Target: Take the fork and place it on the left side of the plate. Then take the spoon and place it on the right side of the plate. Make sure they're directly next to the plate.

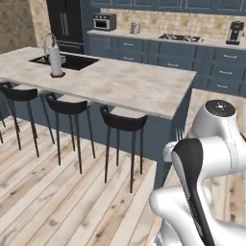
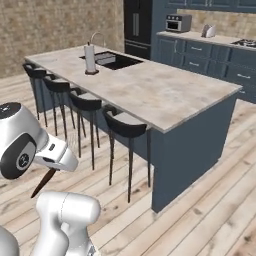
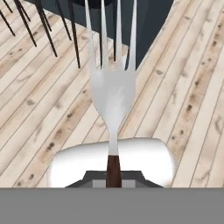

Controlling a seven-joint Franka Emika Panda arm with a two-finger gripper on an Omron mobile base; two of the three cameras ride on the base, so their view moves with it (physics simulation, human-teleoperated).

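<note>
One fork is carried by the gripper, whose fingers are pinched on the dark reddish-brown handle low in the hand view; the four pale tines point toward 12 o'clock there, the long axis running straight away from the hand over the plank floor. In the right base view the handle end slants from the hand toward 7 o'clock, below the white arm. In the left base view the tine tips rise just at the arm's 11 o'clock side. One kitchen island stands ahead; the right base view counts four dark stools along it, the left base view three. One paper towel roll stands by the single sink.
</note>
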